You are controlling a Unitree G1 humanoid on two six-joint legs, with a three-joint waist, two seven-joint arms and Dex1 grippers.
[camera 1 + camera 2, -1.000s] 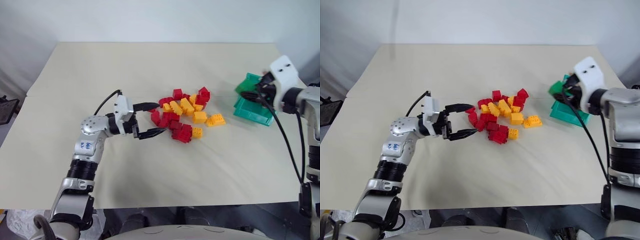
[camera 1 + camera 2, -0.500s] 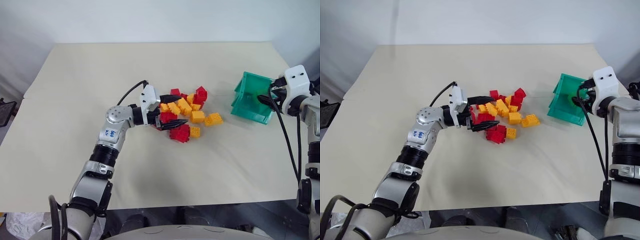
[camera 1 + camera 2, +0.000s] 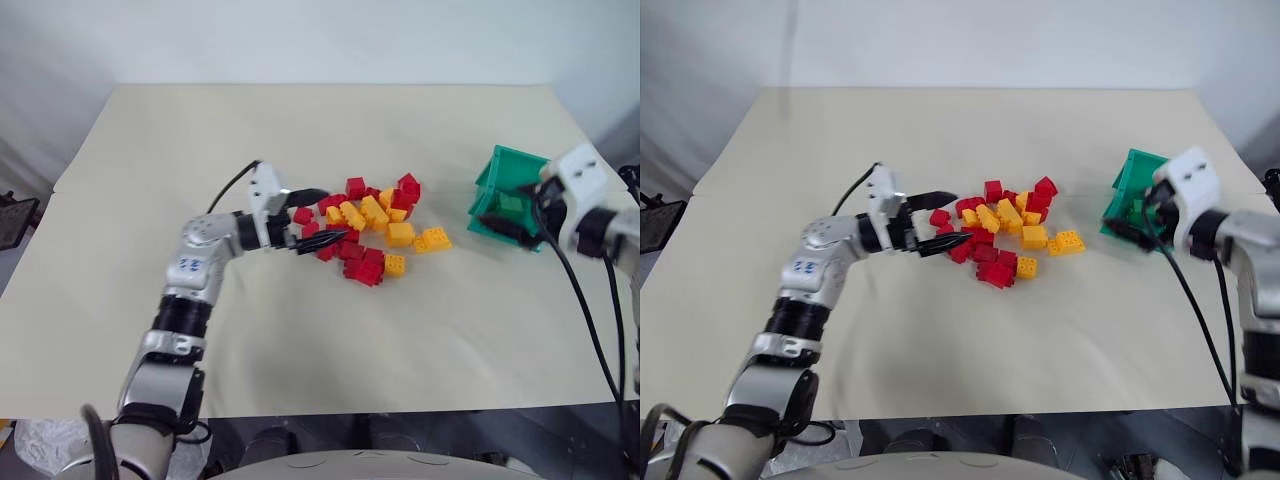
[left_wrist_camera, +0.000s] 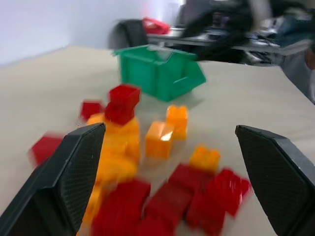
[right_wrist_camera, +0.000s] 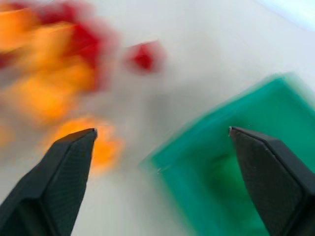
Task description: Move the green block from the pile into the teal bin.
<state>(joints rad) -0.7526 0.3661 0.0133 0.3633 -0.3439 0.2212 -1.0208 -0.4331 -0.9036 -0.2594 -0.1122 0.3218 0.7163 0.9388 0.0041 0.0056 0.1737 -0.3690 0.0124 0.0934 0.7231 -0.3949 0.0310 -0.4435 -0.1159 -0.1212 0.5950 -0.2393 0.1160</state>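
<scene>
Green block [image 3: 511, 203] shows blurred inside teal bin [image 3: 494, 178]; both tools, left [image 3: 316, 215] and right [image 5: 162, 142], spread apart.

We see a table [image 3: 300, 340] with a matt, smooth cream surface. The pile [image 3: 370, 232] is of smooth moulded plastic bricks, red and yellow-orange, with a faint sheen. The teal bin [image 3: 500, 175] is smooth, slightly glossy plastic. The left gripper's [image 4: 167, 182] black fingers [image 4: 74, 172] look matt, with finely cross-hatched, textured inner faces.

Silver jointed arms, black cables, white wrist housings, black textured two-finger left hand [image 3: 312, 218].
</scene>
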